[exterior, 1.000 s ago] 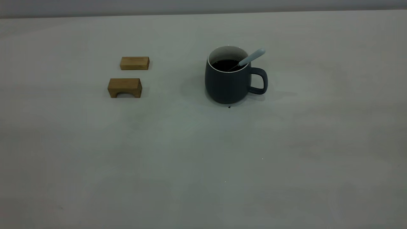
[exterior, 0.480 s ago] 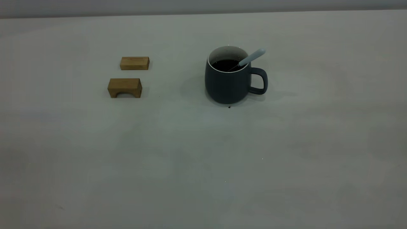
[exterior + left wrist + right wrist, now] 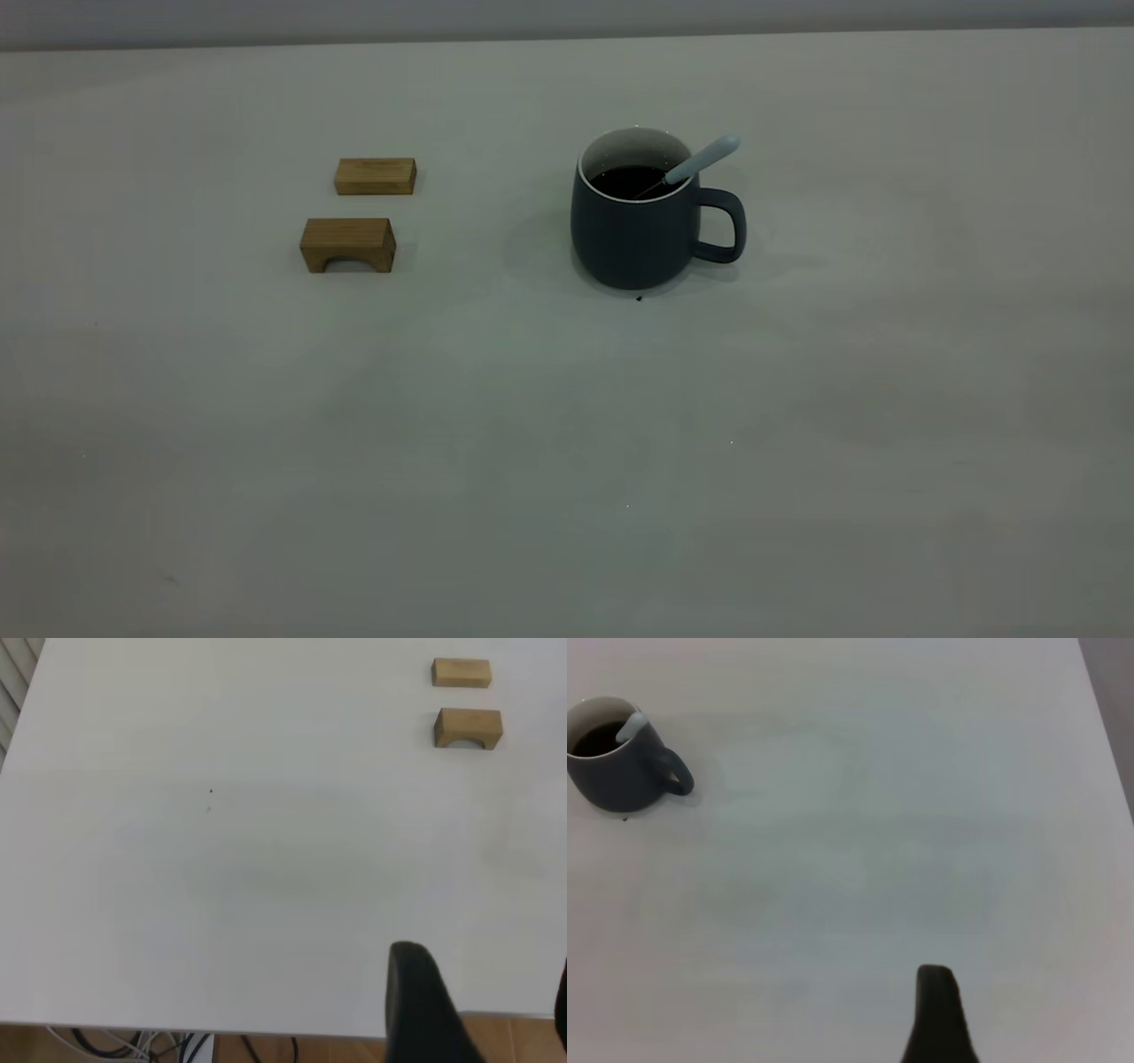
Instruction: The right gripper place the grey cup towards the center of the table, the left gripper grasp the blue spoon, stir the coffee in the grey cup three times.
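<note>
Two wooden blocks sit on the left part of the table. One is a flat block. The other is a block with an arch cut in its bottom, and it sits just in front of the flat one, a small gap between them.

The cup stands upright near the middle of the table, a bit toward the back and well apart from the blocks. Its handle points to the right. Dark coffee fills part of the cup. The spoon stands tilted in the cup. Its bowl is down in the coffee and its pale blue handle leans on the rim, just above the cup's handle, sticking out to the upper right. A tiny dark speck lies on the table right in front of the cup.

No arm shows in the outside view. The left gripper hangs over the near table edge, far from the blocks, with its jaws spread wide and nothing between them. The right gripper hangs over bare table, far from the cup. Only one dark part of it shows, so I cannot tell if it is let go or squeezed tight.
</note>
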